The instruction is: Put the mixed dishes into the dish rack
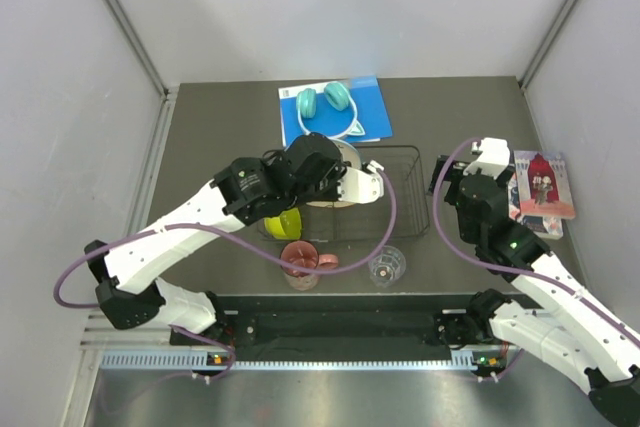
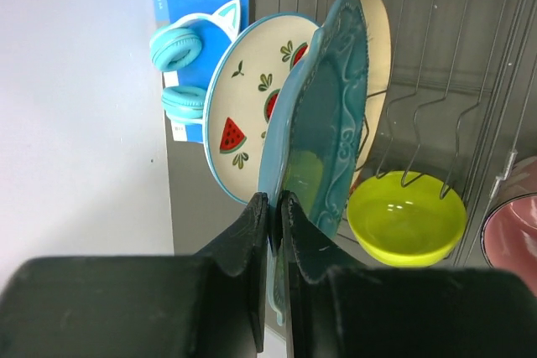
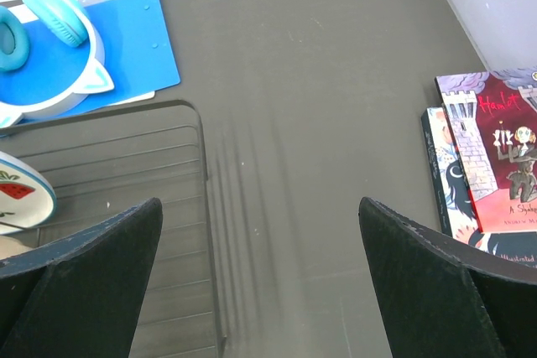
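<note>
Dark table point(image 1: 215, 132), embossed glossy teal plate point(image 2: 325, 127)

Left gripper point(image 2: 273, 204) pinched, right gripper point(image 3: 258, 207) wide.

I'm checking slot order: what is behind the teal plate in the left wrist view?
The watermelon plate and the edge of a cream plate show behind the teal plate. It covers their remaining parts, so their slots cannot be seen.

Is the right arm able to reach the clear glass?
Probably yes: the right gripper is open and empty, and the clear glass stands upright outside the dish rack, with bare table between them.
</note>
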`<action>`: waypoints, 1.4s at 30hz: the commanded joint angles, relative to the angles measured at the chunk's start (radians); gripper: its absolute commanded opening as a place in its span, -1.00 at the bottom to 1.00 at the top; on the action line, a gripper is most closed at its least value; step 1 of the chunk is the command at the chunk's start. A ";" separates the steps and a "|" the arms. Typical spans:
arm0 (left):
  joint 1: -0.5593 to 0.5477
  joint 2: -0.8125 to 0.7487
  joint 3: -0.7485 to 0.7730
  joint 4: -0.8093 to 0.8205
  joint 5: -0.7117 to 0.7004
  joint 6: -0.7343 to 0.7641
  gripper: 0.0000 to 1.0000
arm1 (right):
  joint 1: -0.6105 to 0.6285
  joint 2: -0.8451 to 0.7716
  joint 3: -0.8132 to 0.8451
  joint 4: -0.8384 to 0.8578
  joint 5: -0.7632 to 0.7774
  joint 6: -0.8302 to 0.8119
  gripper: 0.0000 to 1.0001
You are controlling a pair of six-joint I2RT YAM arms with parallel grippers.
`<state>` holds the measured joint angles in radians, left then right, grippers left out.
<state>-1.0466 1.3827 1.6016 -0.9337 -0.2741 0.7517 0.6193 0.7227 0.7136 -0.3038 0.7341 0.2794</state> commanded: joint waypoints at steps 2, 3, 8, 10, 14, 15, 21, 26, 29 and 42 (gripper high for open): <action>-0.001 -0.079 0.021 0.124 -0.063 -0.014 -1.00 | -0.012 0.001 0.017 0.031 -0.009 -0.011 0.99; -0.001 -0.082 0.008 0.121 -0.060 -0.023 -1.00 | -0.010 0.001 0.017 0.031 -0.007 -0.009 0.99; -0.003 -0.085 0.006 0.090 -0.037 -0.057 -1.00 | -0.010 0.001 0.012 0.028 -0.007 -0.003 0.99; -0.003 -0.080 0.021 0.076 -0.028 -0.072 -1.00 | -0.010 0.001 0.010 0.028 -0.009 -0.002 0.99; -0.003 -0.085 0.017 0.041 -0.007 -0.092 -1.00 | -0.010 -0.002 0.010 0.022 -0.007 0.001 0.99; -0.003 -0.085 0.017 0.039 -0.005 -0.104 -1.00 | -0.010 -0.002 0.009 0.022 -0.009 0.001 0.99; -0.003 -0.094 -0.025 0.064 -0.007 -0.110 -1.00 | -0.010 -0.011 -0.003 0.019 -0.009 0.007 0.99; -0.004 -0.114 -0.100 0.105 -0.011 -0.097 -1.00 | -0.010 -0.025 -0.009 0.018 -0.010 0.010 0.99; -0.003 -0.117 -0.132 0.127 -0.013 -0.091 -1.00 | -0.010 -0.026 -0.009 0.015 -0.009 0.007 0.99; -0.003 -0.105 -0.212 0.148 -0.007 -0.083 -1.00 | -0.012 -0.031 -0.013 0.025 -0.021 0.010 0.99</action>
<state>-1.0515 1.3243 1.3964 -0.8764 -0.2283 0.6456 0.6193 0.7101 0.6998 -0.3073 0.7231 0.2829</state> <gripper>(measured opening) 0.123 0.996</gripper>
